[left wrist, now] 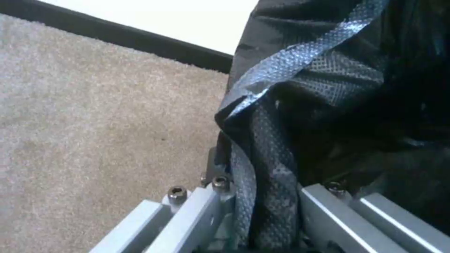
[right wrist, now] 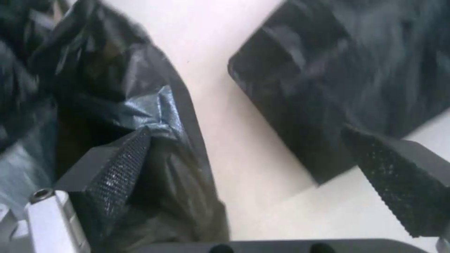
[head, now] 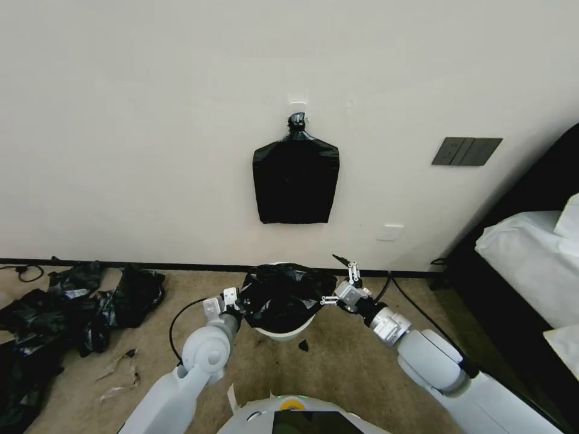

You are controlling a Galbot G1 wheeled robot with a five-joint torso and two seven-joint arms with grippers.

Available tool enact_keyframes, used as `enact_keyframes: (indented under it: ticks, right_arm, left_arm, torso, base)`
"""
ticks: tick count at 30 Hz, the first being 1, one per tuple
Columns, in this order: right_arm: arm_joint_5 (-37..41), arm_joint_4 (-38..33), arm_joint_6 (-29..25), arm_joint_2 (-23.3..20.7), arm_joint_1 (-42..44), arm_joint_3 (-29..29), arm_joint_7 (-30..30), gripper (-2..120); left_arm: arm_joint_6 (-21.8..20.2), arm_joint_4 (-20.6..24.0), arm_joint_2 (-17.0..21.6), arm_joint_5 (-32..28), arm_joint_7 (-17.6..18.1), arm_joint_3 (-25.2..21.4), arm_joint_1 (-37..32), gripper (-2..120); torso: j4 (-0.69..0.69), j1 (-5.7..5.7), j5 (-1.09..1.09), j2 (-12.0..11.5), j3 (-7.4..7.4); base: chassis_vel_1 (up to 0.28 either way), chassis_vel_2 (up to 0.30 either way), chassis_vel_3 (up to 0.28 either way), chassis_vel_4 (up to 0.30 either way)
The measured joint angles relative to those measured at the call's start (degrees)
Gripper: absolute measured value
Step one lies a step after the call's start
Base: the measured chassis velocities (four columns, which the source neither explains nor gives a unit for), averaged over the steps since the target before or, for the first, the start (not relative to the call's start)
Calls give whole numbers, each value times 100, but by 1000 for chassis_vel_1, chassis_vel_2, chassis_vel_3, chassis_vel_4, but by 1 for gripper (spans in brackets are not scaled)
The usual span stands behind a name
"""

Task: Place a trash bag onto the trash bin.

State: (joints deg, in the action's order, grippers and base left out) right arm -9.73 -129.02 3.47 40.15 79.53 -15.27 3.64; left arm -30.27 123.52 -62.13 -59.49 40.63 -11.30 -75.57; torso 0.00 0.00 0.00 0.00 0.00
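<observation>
Now left gripper (head: 232, 299) pinches trash bag (head: 282, 293) over trash bin (head: 283, 331); right gripper (head: 338, 280) gapes beside it

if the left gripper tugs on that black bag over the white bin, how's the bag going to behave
Probably floppy: the bag lies crumpled and wrinkled over the bin. Likely very light, since the film pinched in the left gripper looks thin and folds into narrow pleats. Its glossy surface may slip, and a hard tug could drag it off the rim or tip the small bin.
</observation>
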Motion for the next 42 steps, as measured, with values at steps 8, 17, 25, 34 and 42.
enact_keyframes:
  ticks: [8, 17, 25, 34, 42]
  right_arm:
    - [-1560, 134, -494, -521, -437, 197, 479, 100]
    - [-2621, 217, -1032, -668, -481, 392, 751, 100]
    - [-3568, 248, -1639, -515, -508, 452, 620, 99]
    - [-4724, 355, -2251, -402, -552, 496, 241, 76]
    - [-4871, 451, -2296, -463, -557, 513, 297, 46]
  left_arm:
    - [-339, 287, 199, 211, -13, 20, 21, 1]
    - [-651, 581, 287, 326, 4, 88, 5, 1]
    - [-760, 696, 291, 327, 43, 200, -20, 1]
    - [-791, 726, 281, 301, 57, 262, -43, 1]
    - [-792, 783, 273, 289, 57, 276, -79, 1]
  torso:
    - [1, 0, 0, 0, 0]
    - [0, 0, 0, 0, 0]
    - [0, 0, 0, 0, 0]
    - [0, 0, 0, 0, 0]
    - [0, 0, 0, 0, 0]
  base:
    - [0, 0, 0, 0]
    - [0, 0, 0, 0]
    - [0, 0, 0, 0]
    - [0, 0, 0, 0]
    - [0, 0, 0, 0]
